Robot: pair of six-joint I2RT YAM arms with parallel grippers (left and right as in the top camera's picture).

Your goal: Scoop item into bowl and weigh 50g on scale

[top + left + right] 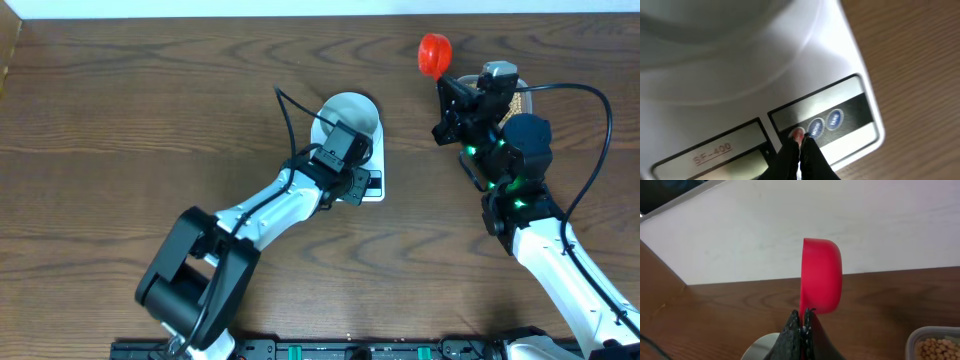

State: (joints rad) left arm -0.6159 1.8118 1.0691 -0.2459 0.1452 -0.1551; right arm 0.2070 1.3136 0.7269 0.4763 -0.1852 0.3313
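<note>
The pale bowl (349,112) stands on the white scale (376,190) at mid-table. My left gripper (358,181) is shut, and its tips (802,140) rest on the scale's (860,95) button strip, at the small red button (798,133). The bowl's side (715,25) fills the top of the left wrist view. My right gripper (443,88) is shut on the handle of a red scoop (435,52), held in the air to the bowl's right. The scoop (822,275) is tipped on its side above the closed tips (803,314). Tan beans (936,348) lie in a clear tub.
The clear tub (516,100) sits under my right arm at the back right, mostly hidden. The bowl's rim (759,347) shows low in the right wrist view. Black cables (285,110) trail from both arms. The table's far edge meets a white wall (790,225).
</note>
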